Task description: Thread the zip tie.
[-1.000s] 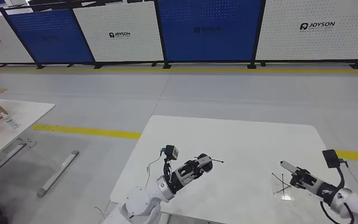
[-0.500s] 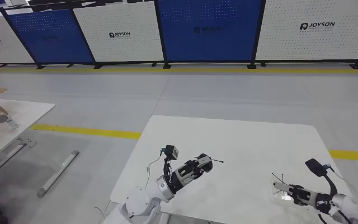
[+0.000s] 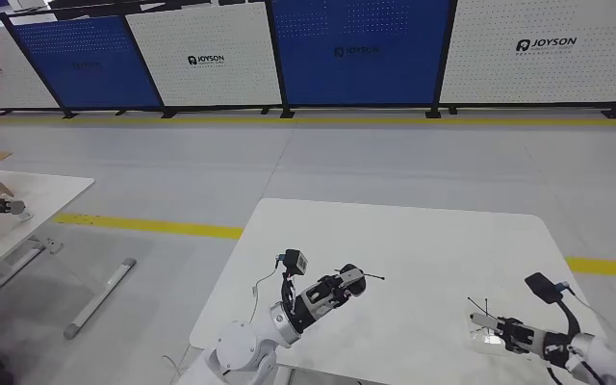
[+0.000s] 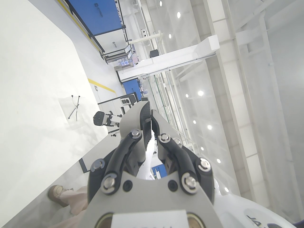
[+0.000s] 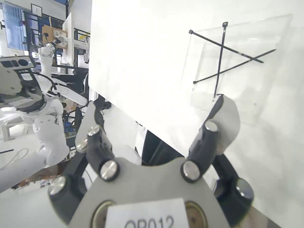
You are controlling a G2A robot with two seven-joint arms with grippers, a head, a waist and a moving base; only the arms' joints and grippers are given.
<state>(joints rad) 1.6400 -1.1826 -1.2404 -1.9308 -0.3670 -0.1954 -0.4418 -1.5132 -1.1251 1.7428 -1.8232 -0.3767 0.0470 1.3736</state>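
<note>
My left gripper (image 3: 353, 280) is held above the table's near-left part, shut on a thin black zip tie (image 3: 372, 276) that sticks out past it on either side. In its wrist view the pads (image 4: 145, 119) are pressed together. Three loose black zip ties (image 5: 223, 55) lie crossed on a clear plastic sheet (image 5: 268, 91) at the near right of the white table (image 3: 404, 241). My right gripper (image 5: 156, 103) is open beside them, one fingertip (image 5: 220, 100) just short of a tie's end. The top view puts this gripper (image 3: 484, 330) at the table's near edge.
The loose ties (image 4: 74, 107) and the right arm (image 4: 104, 119) also appear far off in the left wrist view. Blue and white pegboard panels (image 3: 361, 53) stand behind a wide floor with a yellow line (image 3: 144, 225). Another table (image 3: 29, 197) is at the left.
The right arm swung in and dropped toward the table's near edge beside the loose zip ties, then stayed put. The left arm and its zip tie have not moved.
</note>
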